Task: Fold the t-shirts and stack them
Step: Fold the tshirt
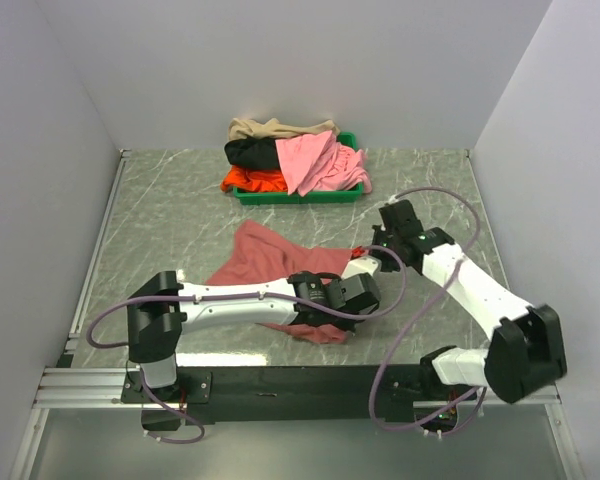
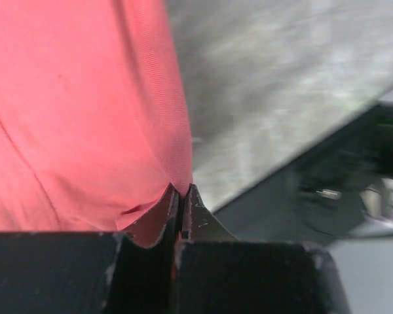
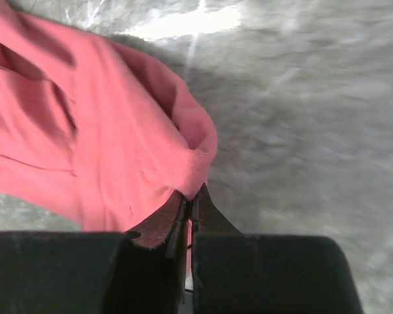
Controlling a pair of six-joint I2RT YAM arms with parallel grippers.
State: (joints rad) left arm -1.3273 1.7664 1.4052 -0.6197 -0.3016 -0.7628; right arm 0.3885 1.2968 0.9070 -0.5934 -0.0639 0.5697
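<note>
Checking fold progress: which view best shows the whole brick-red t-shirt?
Top external: most of the spread-out brick-red t-shirt shows there. The wrist views show only edges pinched by the left gripper and right gripper.

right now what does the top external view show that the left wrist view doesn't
Only the top external view shows the green tray at the table's far edge, heaped with the tan shirt, black shirt, orange-red shirt and pink shirt, plus the right arm. Only the left wrist view shows, close up, the left gripper pinched shut on the edge of the brick-red shirt. Both show that shirt and the marbled table.
</note>
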